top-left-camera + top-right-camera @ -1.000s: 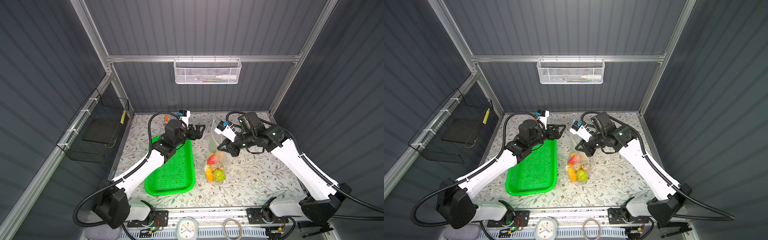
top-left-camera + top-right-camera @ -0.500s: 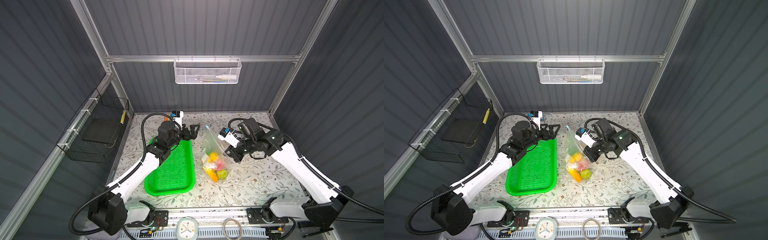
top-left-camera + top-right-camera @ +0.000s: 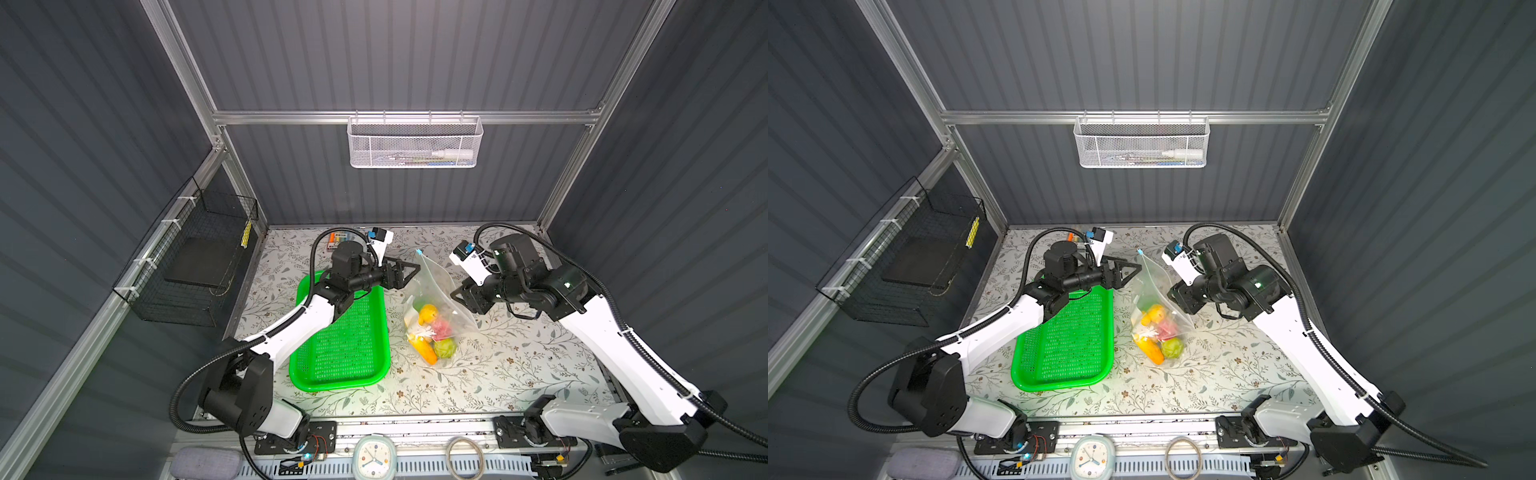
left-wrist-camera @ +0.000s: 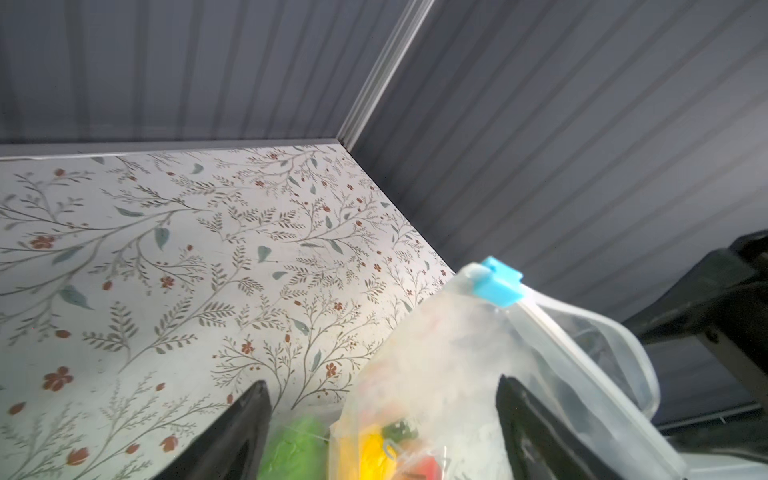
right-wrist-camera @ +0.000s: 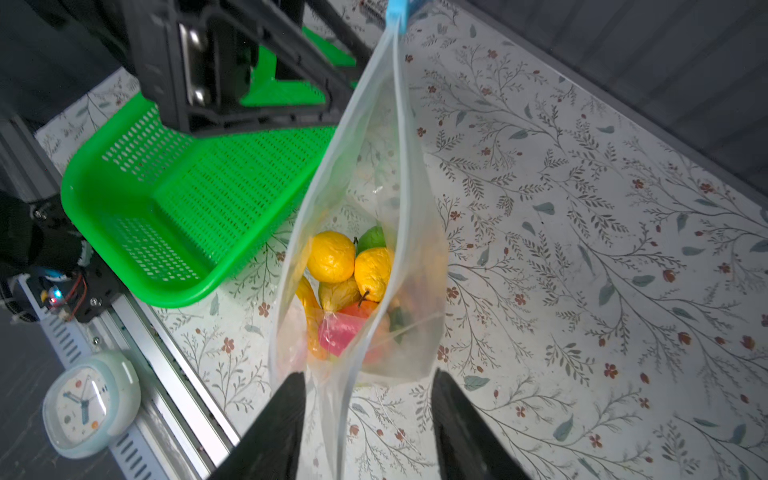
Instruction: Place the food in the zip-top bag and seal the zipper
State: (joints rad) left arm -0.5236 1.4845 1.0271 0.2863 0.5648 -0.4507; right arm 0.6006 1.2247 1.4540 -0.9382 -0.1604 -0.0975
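Just beside the green tray (image 3: 337,385), mid-surface, we see the zip-top bag (image 3: 435,283) standing limp and slippery, the food (image 3: 430,329) weighing its bottom, left hand (image 4: 381,381) and right hand (image 5: 370,376) both released astride it; we judge the stiffer zipper (image 4: 536,320) the surest hold.

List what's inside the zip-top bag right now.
Inside the zip-top bag: two round yellow fruits, a green one, a red piece, an orange one. They overlap; lower pieces are covered.
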